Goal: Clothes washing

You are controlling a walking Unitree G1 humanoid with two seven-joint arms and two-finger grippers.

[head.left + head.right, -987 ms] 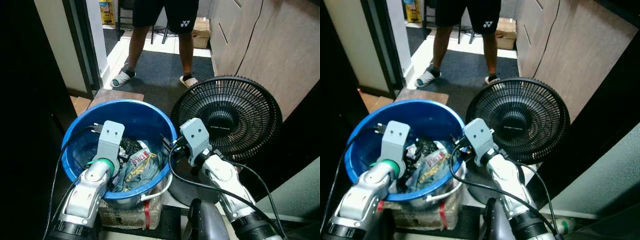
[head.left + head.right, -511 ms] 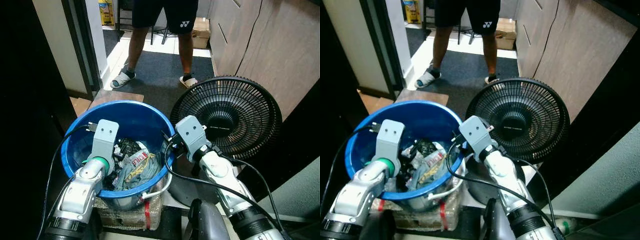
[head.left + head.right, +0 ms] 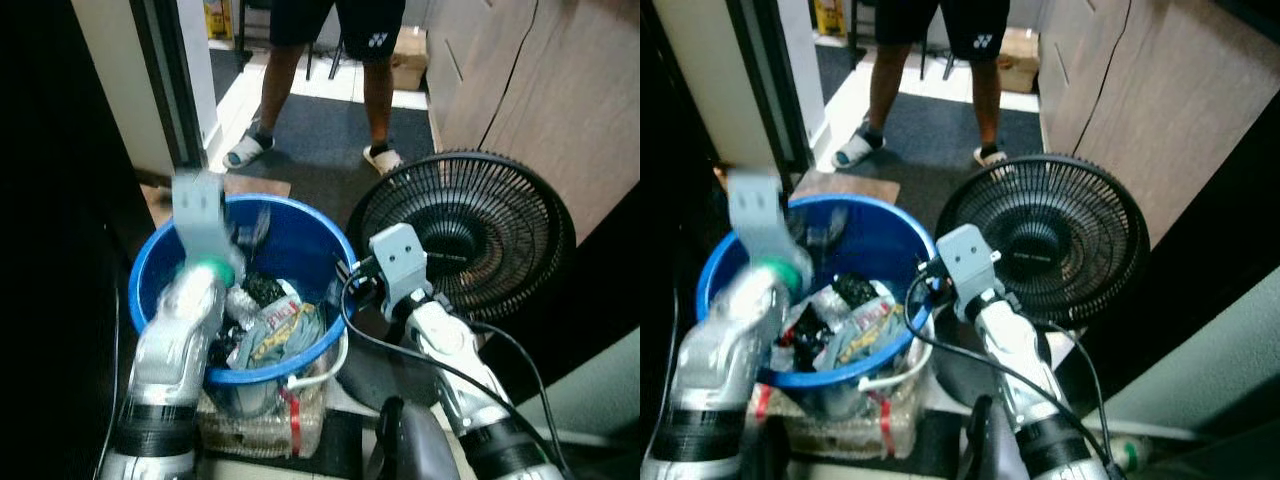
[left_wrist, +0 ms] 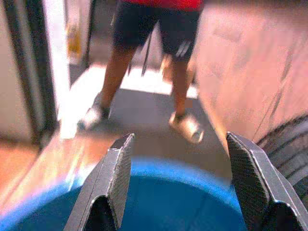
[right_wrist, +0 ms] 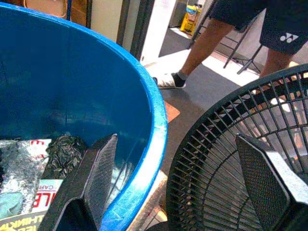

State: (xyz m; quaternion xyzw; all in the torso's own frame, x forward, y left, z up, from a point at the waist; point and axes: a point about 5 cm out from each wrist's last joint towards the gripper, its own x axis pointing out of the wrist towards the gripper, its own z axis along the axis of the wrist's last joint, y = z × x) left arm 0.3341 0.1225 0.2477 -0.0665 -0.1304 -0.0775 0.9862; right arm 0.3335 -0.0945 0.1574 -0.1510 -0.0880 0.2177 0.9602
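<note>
Your blue tub sits on the floor straight ahead, resting on a wrapped bundle bound with red tape. Inside it lies a heap of clothes mixed with crinkled wrappers and a dark bag. Just to its right stands a black fan, its grille nearly touching the tub's rim.

Your left claw is held up above the tub's far-left rim, blurred in the head views; from its wrist camera the two black fingers stand wide apart with nothing between them, pointing over the blue rim toward the hallway.

Your right claw hangs at the tub's right edge, in the gap between tub and fan. Its fingers are also spread apart and empty, one over the tub's inside wall, the other over the fan grille.

A person in dark shorts and slippers stands on the dark mat beyond the tub.
</note>
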